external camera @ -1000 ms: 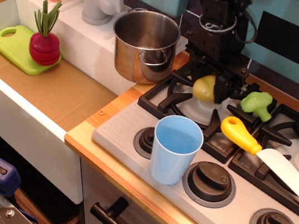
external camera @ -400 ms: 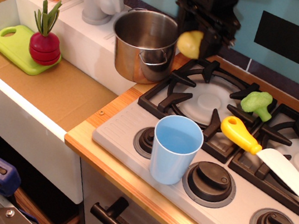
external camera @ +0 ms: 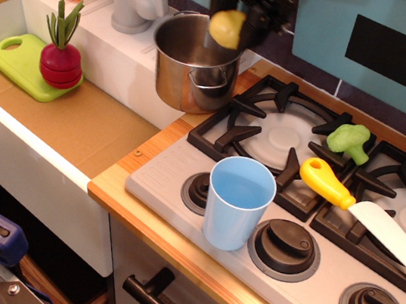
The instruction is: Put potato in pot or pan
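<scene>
Above the pot (external camera: 196, 61), at its right rim, the gripper (external camera: 239, 12) hung pinching the potato (external camera: 226, 28), which a second earlier had been down on the rear-left burner grate of the stove (external camera: 282, 133) and less than half a second earlier was still short of the pot's right side. The carry looked nearly finished; what remained, by my reading, was a small shift left and a release. Potato: smooth, glossy yellow oval, faint green tint, hard plastic. Pot: shiny stainless cylinder, thin wall, small loop handle facing front, interior apparently empty. Right of the pot, well apart, a light-blue plastic cup (external camera: 237, 201) stood upright.
</scene>
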You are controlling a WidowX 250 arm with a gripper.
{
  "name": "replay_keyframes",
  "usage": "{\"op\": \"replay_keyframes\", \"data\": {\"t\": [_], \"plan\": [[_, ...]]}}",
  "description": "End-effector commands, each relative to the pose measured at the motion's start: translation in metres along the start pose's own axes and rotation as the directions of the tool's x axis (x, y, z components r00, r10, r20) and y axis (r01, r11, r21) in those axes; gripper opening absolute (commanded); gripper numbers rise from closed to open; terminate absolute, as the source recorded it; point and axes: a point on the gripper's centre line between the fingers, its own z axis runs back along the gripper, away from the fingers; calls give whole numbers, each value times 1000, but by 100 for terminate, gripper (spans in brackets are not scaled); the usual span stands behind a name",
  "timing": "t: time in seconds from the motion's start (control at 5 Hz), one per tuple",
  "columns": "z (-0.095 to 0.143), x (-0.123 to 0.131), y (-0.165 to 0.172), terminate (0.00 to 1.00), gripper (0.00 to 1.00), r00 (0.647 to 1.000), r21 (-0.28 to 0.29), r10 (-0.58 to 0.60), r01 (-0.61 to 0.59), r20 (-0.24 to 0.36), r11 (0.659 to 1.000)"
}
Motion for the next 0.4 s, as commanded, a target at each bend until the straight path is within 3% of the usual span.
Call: {"op": "replay_keyframes", "data": {"t": [0.0,0.2], "plan": [[26,5,34,0,0,989,107,6,-22,147,994],[15,8,47,0,100,976,54,8,-20,217,998]]}}
